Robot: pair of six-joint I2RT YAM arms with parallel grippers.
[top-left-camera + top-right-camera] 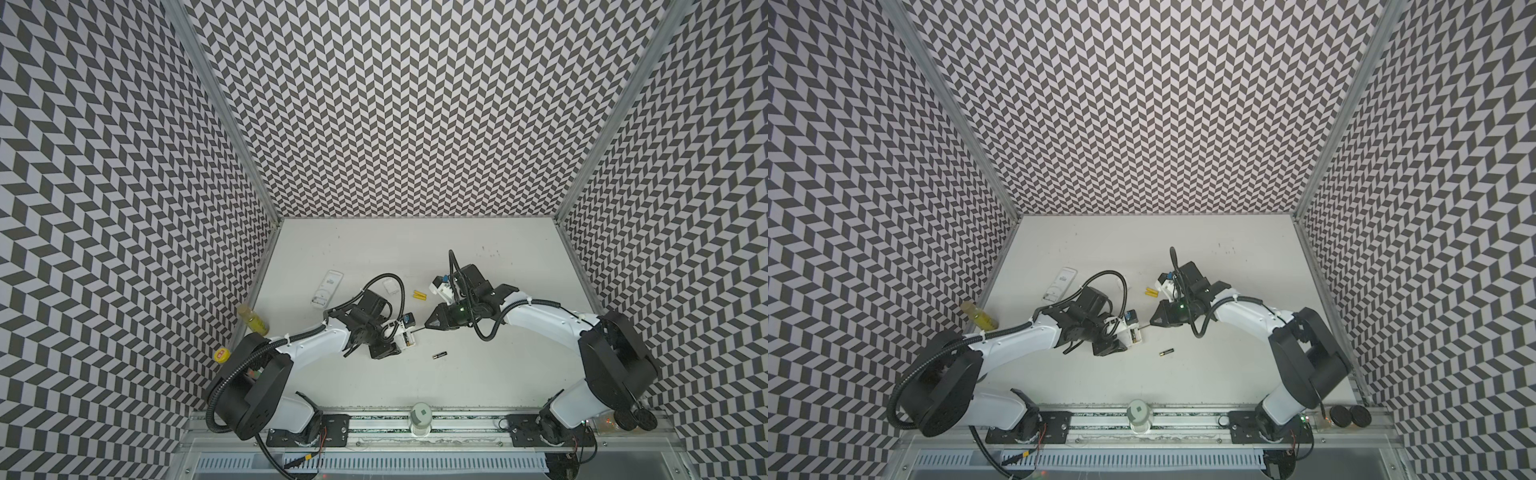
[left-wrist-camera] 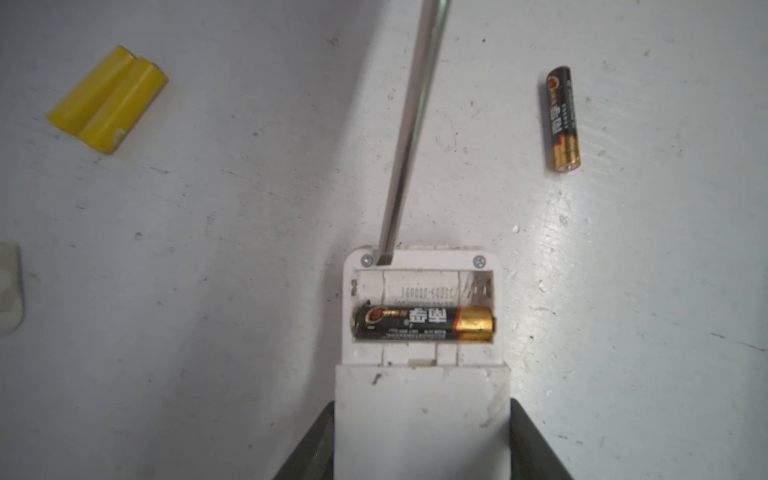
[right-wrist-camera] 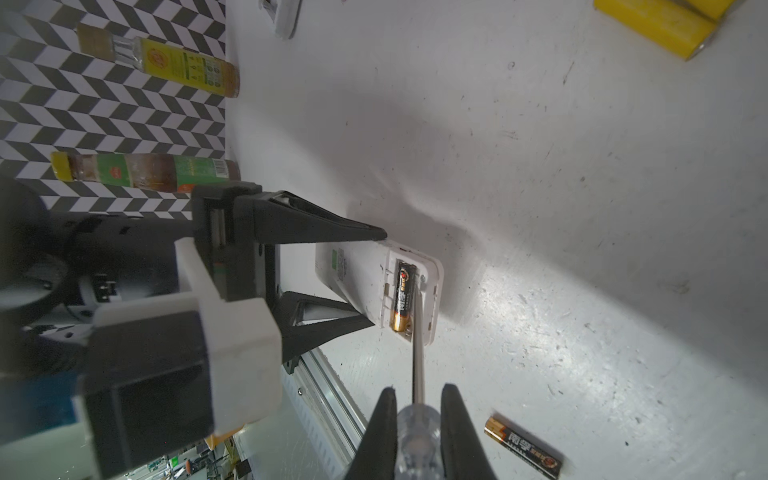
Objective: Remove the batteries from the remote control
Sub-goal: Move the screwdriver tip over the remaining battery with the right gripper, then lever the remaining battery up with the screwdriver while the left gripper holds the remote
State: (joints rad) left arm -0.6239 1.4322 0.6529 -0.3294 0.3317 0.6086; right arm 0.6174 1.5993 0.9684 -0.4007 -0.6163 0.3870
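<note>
the left pincer clamps the white remote by its long sides, jaws half spread around the body. the remote's back faces up and its battery bay is uncovered. one black battery with a gold end lies in the bay slot nearer the pincer. its wrap carries a round orange mark and white chinese characters, with a line of fine print too small to read. the slot beside it shows its spring and a moulded row of digits that i cannot make out for certain.

the right pincer is closed tight on the clear handle of the screwdriver. the flat tip rests on the remote's end rim, just beside a corner screw.

a loose black battery lies on the table near the remote, its label reading 南孚 in white. two yellow batteries lie touching, side by side, farther off.

a second remote lies well apart at the left rear. a yellow-label bottle and a green-label bottle are by the patterned wall, their print too small to read.
</note>
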